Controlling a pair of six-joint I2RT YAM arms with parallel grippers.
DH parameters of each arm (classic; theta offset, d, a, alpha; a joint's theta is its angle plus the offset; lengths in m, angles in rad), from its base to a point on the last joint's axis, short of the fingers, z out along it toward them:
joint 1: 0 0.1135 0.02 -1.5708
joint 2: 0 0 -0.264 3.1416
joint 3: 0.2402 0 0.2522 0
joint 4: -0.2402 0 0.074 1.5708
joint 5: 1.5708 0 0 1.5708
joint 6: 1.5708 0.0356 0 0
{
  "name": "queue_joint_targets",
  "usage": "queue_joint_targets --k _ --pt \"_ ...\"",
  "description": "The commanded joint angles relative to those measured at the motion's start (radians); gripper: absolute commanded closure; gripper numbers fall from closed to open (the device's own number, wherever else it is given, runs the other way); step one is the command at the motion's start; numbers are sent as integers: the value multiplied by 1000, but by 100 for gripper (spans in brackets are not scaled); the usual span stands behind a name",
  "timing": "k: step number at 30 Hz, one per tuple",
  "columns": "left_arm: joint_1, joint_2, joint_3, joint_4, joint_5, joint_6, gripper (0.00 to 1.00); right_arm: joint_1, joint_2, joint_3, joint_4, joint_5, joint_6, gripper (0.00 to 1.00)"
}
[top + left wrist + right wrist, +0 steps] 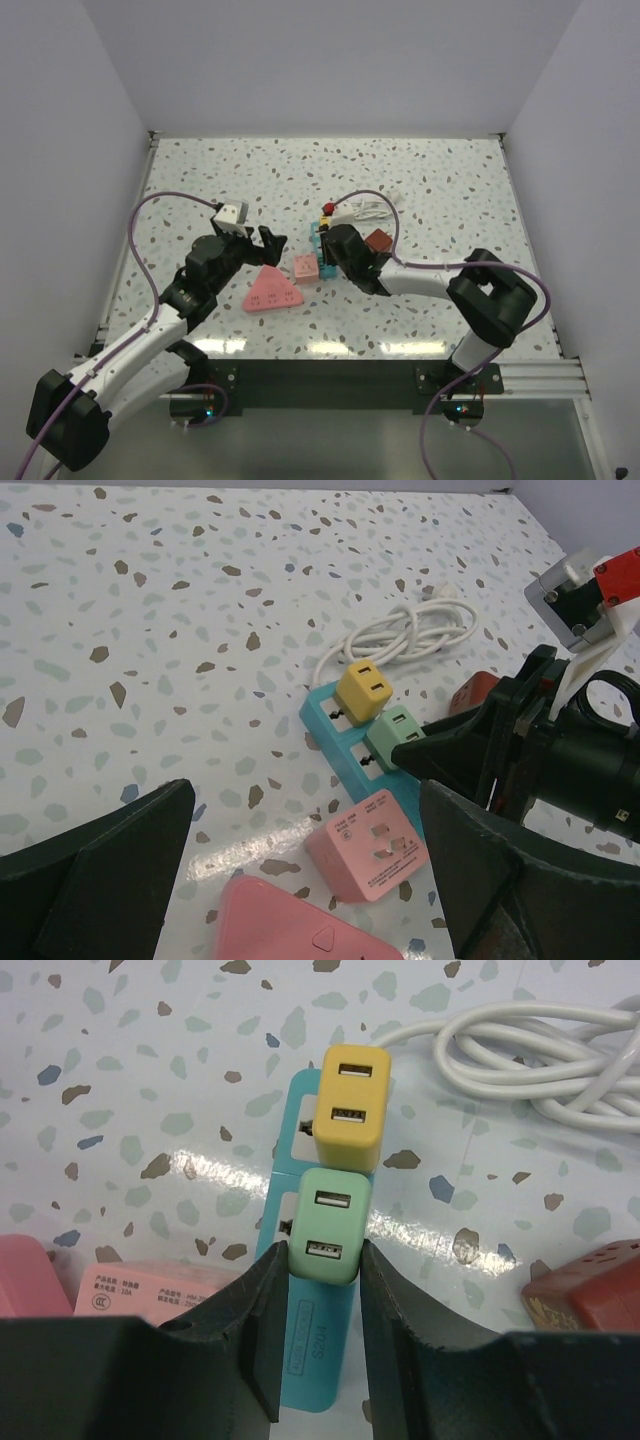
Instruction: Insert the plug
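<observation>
Your right end effector (325, 1260) is clamping the mint-green square plug adapter (328, 1225) on the turquoise plastic power strip (305, 1360), just beside a yellow square adapter (349, 1105); your left end effector (300, 880) is hanging wide apart nearby over the speckled worktop (150, 630); pressing off-axis is risking jammed prongs, or the strip sliding away.

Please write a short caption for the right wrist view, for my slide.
Right gripper fingers clamp the green plug on the teal power strip, next to the seated yellow plug.
</observation>
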Motion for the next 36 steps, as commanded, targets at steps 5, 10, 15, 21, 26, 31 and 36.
queue_joint_targets --k 5,10,15,21,26,31,36 --pt "7 -41 3 -24 -17 6 0 -131 62 -26 -379 -45 40 100" --pt "7 -46 0 -24 -20 3 0 -197 16 23 -389 -27 3 100" --pt "9 -44 -3 -30 -34 -2 0 -220 22 80 -393 24 -28 100" --pt "9 -61 -6 -53 -67 -20 0 -220 -39 95 -380 -15 -63 73" --pt "7 -72 -9 -54 -44 -35 0 -207 -153 65 -388 -64 -78 39" --pt "7 -74 -6 -68 -55 -52 0 -125 -305 -3 -374 -41 -95 27" --pt "-22 -60 11 -91 -61 -86 1 -59 -437 -81 -359 46 -52 24"
